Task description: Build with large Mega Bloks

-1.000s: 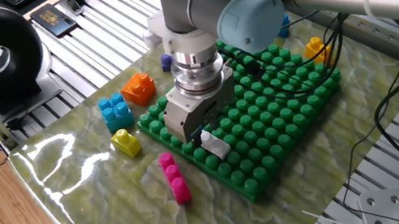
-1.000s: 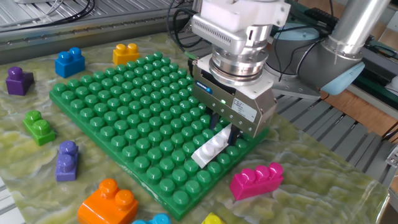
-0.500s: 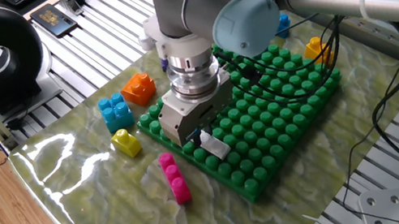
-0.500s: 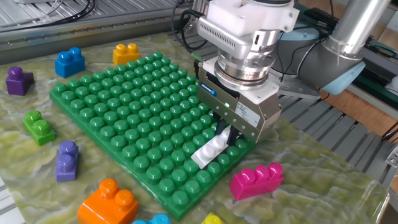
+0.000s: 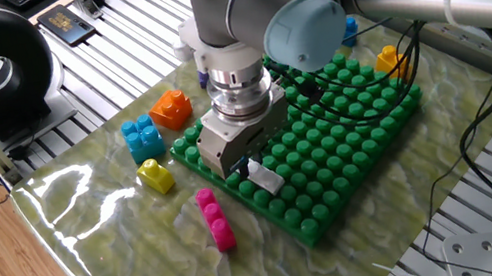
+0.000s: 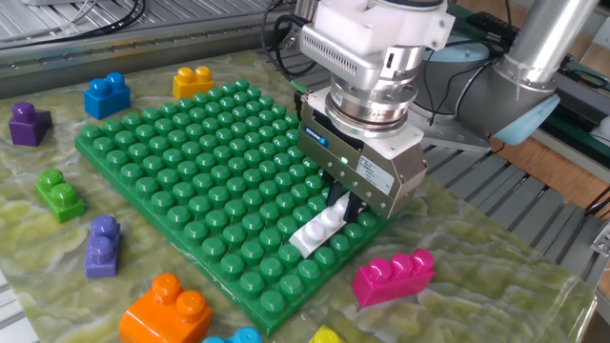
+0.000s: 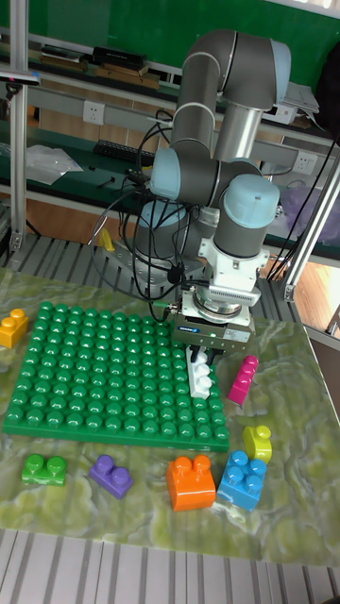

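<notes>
The big green baseplate (image 5: 348, 140) (image 6: 181, 171) (image 7: 94, 368) lies in the middle of the table. My gripper (image 5: 249, 166) (image 6: 341, 206) (image 7: 201, 359) stands over its edge, shut on one end of a long white brick (image 5: 265, 181) (image 6: 317, 231) (image 7: 200, 378). The brick lies flat along the plate's studs. Just off that edge lies a pink brick (image 5: 215, 221) (image 6: 393, 276) (image 7: 243, 378). Loose nearby are a yellow brick (image 5: 156, 176) (image 7: 257, 442), a light blue one (image 5: 142, 138) (image 7: 244, 479) and an orange one (image 5: 171, 109) (image 6: 167, 310) (image 7: 191, 481).
Around the plate lie a purple brick (image 6: 102, 246) (image 7: 113, 475), a small green one (image 6: 59, 195) (image 7: 44, 468), a dark purple one (image 6: 29, 124), a blue one (image 6: 107, 95) and a yellow-orange one (image 6: 193, 82) (image 7: 13, 327). Black cables trail over the plate's far side (image 5: 359, 88).
My gripper has stayed in place over the plate's edge and closed on the white brick. The loose bricks have stayed in place.
</notes>
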